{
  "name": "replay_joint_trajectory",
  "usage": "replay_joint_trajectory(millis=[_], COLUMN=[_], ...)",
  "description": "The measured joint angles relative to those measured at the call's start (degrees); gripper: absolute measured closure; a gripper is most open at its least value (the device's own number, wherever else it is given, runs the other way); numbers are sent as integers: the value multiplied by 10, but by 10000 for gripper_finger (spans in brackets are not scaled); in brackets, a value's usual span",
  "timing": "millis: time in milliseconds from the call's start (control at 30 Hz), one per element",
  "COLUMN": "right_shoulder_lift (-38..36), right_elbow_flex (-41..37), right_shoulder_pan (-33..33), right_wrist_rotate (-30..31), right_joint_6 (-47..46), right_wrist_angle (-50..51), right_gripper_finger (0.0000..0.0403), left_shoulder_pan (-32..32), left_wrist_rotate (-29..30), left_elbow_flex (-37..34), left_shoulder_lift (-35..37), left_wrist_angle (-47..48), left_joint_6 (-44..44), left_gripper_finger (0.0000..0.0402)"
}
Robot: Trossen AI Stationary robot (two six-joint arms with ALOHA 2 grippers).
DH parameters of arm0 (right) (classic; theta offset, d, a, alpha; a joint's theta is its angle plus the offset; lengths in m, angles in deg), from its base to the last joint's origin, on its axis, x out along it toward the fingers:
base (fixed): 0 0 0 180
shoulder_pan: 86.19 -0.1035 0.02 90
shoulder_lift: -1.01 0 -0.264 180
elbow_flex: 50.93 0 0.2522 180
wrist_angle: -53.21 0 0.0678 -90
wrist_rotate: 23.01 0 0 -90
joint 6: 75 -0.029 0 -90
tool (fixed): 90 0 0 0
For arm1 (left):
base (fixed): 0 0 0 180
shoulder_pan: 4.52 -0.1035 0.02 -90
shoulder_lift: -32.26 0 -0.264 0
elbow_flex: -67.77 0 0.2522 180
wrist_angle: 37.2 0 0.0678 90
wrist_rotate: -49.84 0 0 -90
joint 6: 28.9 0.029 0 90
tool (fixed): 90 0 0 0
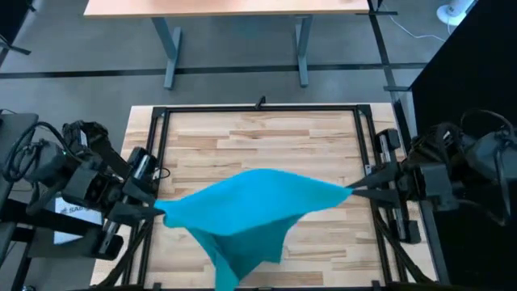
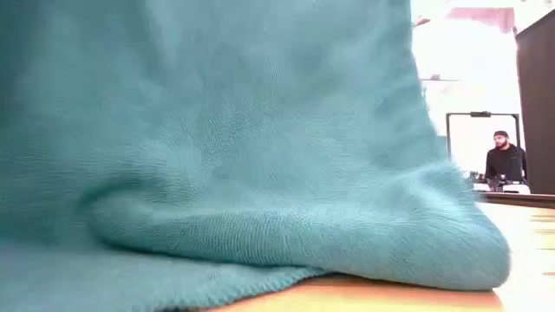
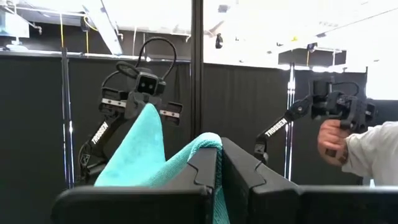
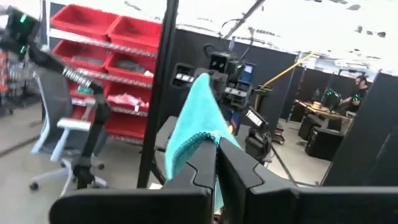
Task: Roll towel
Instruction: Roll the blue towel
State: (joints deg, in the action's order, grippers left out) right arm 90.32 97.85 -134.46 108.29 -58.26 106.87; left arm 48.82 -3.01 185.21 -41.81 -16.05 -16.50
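While the wooden table (image 1: 323,137) lies bare at its far side, you have the towel (image 1: 258,206) stretched in the air between both arms, its lower part sagging to the near edge. Your left gripper (image 1: 157,212) and right gripper (image 1: 355,191) are each clamped on an opposite corner. You are at the spreading step: next, lower it flat and smooth before rolling

It was a robotics lab or workshop: red storage bins (image 4: 118,34) lined a rack, black partition panels (image 3: 249,106) enclosed the wooden bench (image 1: 266,145), a grey office chair (image 4: 68,134) stood nearby, and a person (image 2: 505,160) worked behind.
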Motion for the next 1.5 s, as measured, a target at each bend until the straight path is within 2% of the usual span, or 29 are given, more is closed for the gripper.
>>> replay_joint_trajectory(millis=[233, 400, 533, 600, 967, 1200, 1367, 1500], right_shoulder_lift=[1, 0, 1, 0, -5, -29, -48, -54], right_elbow_flex=[0, -3, -4, -1, -1, -1, 0, 0], right_shoulder_pan=[-9, -14, -26, -36, -51, -53, -53, -52], right_wrist_rotate=[-35, -133, -146, -148, -159, -115, -110, -104], right_joint_6=[3, -40, -47, -47, -27, 24, 45, 17], right_wrist_angle=[5, 14, 16, 11, -14, -36, -42, -14], right_gripper_finger=[403, 403, 403, 403, 403, 403, 403, 403], left_shoulder_pan=[0, 0, 2, 6, 3, -2, -2, -2], left_wrist_rotate=[-13, -81, -147, -155, -142, -123, -121, -76], left_elbow_flex=[0, 0, -1, -1, 50, 81, 107, 108], left_shoulder_lift=[-1, -15, -22, -21, -20, -20, -19, -19], left_wrist_angle=[47, 57, 43, 22, 23, 23, 34, 85], left_joint_6=[-20, -52, -61, -48, 14, 37, 51, 19], left_gripper_finger=[402, 402, 401, 402, 402, 401, 402, 402])
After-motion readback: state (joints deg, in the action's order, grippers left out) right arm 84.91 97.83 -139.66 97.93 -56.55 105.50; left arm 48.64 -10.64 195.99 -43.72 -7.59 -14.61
